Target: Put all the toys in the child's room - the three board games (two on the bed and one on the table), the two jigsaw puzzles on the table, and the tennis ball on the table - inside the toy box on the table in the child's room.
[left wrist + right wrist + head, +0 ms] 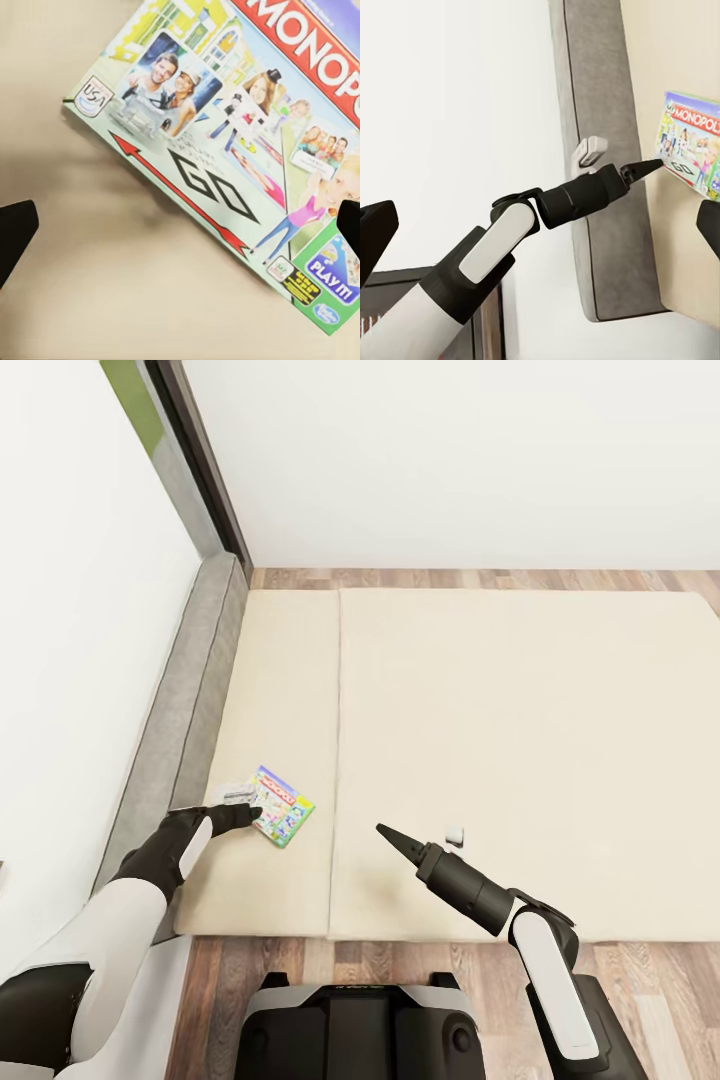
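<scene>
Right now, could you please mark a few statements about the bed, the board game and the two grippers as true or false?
1. The Monopoly board game lies flat on the bed. True.
2. The left gripper is at the game's edge. True.
3. The right gripper is holding the game. False: it hovers apart from it, holding nothing.
4. The game sits at the far end of the mattress, by the wall. False: it is near the robot's side, close to the grey bed frame.
5. The left gripper's fingers have lifted the game. False: it lies on the mattress.
</scene>
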Controlling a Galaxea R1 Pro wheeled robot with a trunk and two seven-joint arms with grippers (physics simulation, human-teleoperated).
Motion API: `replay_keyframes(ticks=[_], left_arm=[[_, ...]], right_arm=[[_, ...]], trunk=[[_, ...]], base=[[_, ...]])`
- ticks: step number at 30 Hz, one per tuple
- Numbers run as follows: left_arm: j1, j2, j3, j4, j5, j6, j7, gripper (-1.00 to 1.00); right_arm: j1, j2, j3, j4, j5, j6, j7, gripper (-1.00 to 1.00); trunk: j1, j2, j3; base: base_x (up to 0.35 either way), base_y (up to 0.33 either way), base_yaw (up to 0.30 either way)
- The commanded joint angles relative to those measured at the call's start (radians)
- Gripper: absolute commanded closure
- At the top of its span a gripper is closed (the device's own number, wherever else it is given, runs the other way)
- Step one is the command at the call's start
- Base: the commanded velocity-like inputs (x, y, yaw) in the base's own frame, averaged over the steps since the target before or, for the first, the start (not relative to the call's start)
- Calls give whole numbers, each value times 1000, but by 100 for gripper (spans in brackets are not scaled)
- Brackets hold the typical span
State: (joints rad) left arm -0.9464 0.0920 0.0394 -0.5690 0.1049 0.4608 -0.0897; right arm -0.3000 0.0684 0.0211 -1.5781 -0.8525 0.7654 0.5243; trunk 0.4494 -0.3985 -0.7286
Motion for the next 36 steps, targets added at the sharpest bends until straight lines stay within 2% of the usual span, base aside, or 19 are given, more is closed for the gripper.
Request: replay_keyframes(ticks=[1,36], left_arm=[[0,0,2,-1,10,7,-1,-100],[0,0,1,-2,10,7,-1,-100]], right_arm=[[-1,1,-1,0,-3,6,0,-100],[-1,1,-1,0,-2,6,0,-100]], trunk=[[1,-1,-1],[1,-1,-1]], base=[[34,79,0],[3,22,0]])
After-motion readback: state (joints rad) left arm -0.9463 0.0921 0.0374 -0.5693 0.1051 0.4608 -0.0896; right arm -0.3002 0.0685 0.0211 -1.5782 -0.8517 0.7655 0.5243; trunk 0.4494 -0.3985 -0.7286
